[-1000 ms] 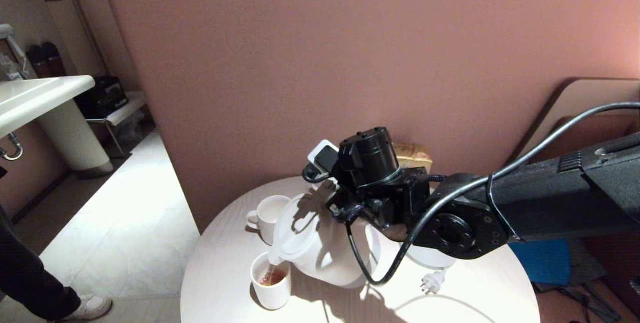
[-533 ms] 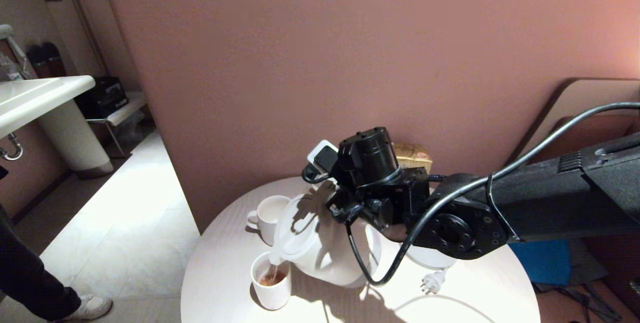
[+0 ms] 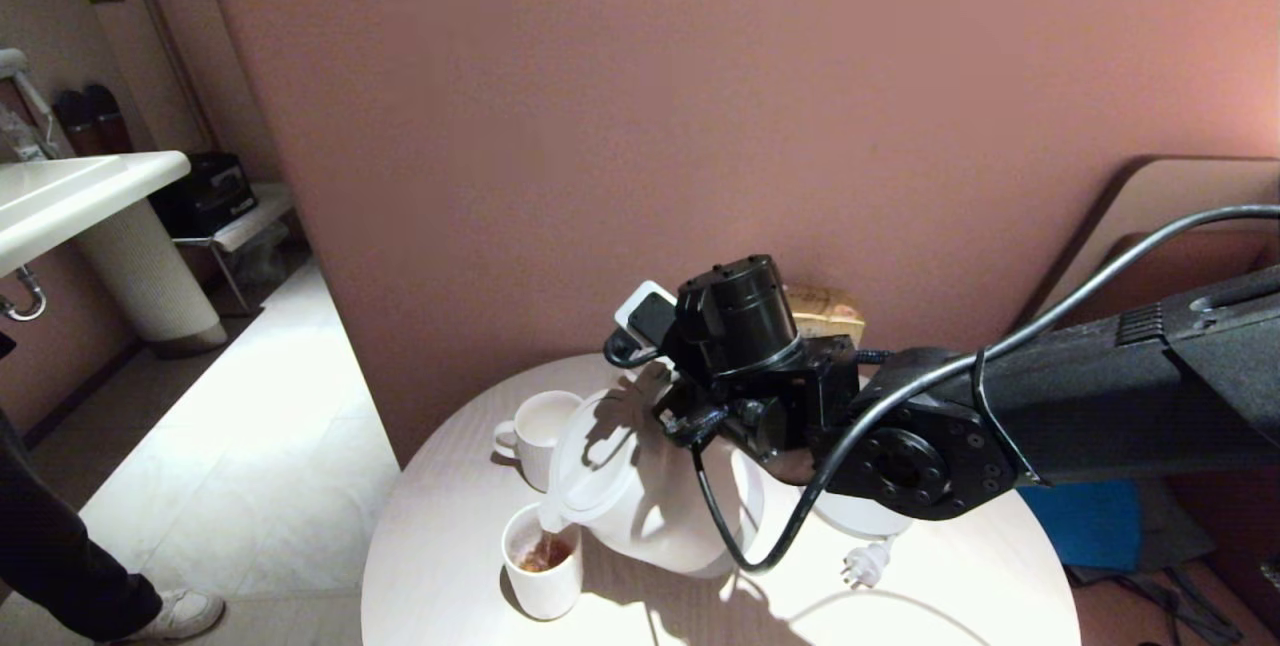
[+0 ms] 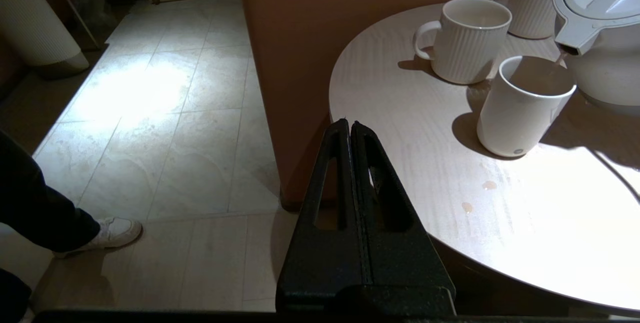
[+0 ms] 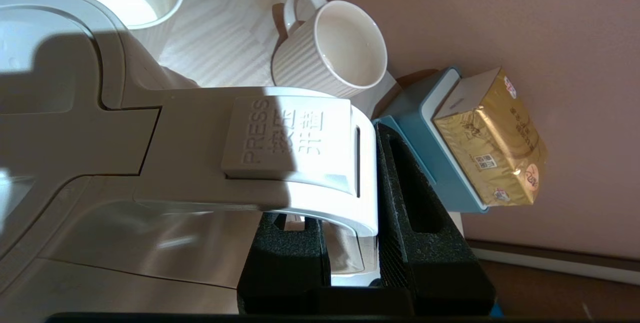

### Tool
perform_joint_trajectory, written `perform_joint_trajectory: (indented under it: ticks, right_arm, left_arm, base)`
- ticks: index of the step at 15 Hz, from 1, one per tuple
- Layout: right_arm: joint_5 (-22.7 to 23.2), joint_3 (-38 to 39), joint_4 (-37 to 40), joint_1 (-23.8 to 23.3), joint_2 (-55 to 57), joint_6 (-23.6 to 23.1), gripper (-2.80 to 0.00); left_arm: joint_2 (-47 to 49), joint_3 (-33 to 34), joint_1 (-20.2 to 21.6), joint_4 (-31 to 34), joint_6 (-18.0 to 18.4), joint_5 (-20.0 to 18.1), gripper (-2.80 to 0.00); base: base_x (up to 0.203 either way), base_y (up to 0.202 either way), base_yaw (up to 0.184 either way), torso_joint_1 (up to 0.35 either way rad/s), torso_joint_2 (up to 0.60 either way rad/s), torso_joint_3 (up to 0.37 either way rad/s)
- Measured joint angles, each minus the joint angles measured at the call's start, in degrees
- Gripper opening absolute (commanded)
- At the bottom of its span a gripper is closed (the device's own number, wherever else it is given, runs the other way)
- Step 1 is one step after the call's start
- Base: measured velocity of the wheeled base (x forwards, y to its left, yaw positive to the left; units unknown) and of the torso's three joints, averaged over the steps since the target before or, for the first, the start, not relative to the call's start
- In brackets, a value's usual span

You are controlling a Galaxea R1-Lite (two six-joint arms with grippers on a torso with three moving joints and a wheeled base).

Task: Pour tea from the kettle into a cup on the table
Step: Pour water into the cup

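Beside the table (image 4: 400, 128), low at its edge, the left gripper (image 4: 350, 124) is parked, fingers pressed together. Farther in, the kettle (image 3: 650, 496) is tipped by the right gripper (image 5: 350, 243), clamped on its handle, tea (image 3: 545, 554) filling the cup (image 3: 541, 566).

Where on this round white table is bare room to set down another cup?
Bare: the table's front right, beyond the loose white plug, and the left edge beside the smooth white cup. Crowded: the back, around the tilted white kettle, ribbed mugs and gold packet.
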Motion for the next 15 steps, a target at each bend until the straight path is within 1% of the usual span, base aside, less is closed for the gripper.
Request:
perform_joint_trajectory:
  ticks: [15]
  right_arm:
    - [-0.35,0.00,-0.02,0.09,0.13,-0.42,-2.80]
  left_arm:
    - [0.00,0.02,0.00,0.00,0.02,0.03,-2.80]
  base:
    - [0.000,0.000,0.000,0.000,0.00,0.000]
